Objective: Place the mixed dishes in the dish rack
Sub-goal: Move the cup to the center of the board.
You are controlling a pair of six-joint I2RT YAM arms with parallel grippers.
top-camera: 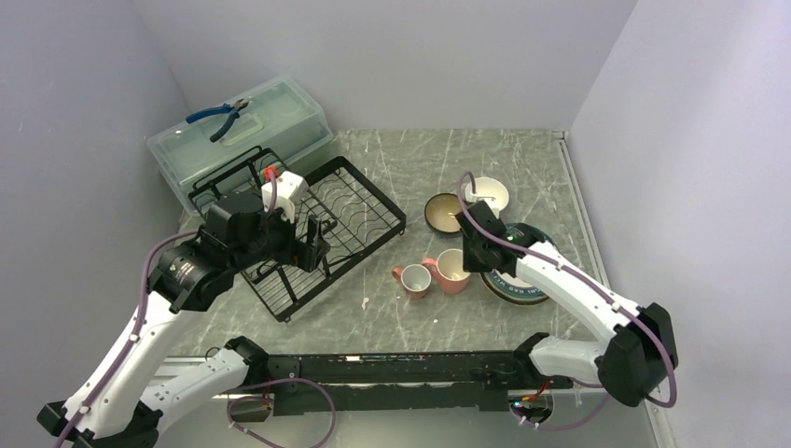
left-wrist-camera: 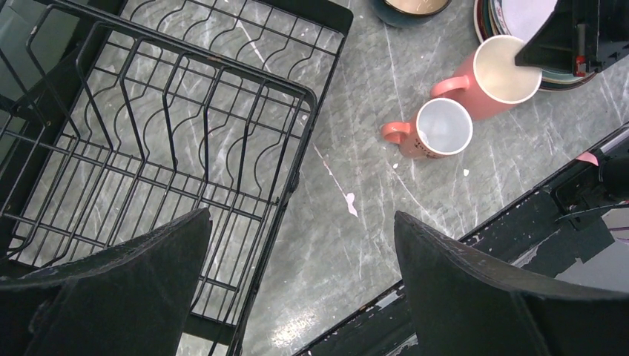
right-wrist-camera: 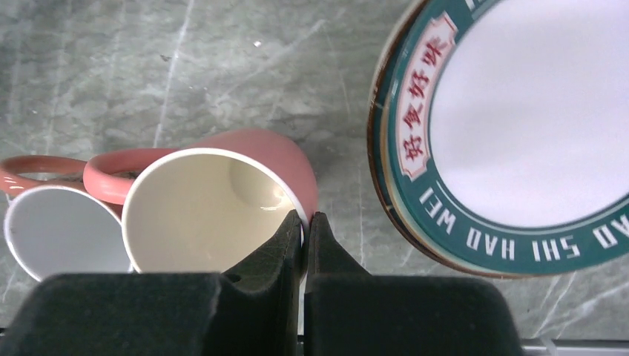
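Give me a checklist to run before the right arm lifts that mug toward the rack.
1. Grip: ok. The right gripper pinches the larger pink mug by its rim, one finger inside, one outside.
2. Neighbour clear: cannot tell. Its handle overlaps the smaller pink mug.
3. Plate stack clear: ok, bare table between.
4. Dish rack has room: ok, no dishes in it.
5. Path to rack: not ok. The left gripper, open, hangs over it.

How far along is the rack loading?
Nothing loaded: the dish rack is empty. Underway: right hand pinches the larger pink mug by its rim; left hand hangs open over the rack's edge. Left: that mug, the smaller pink mug, the plate stack, two bowls.
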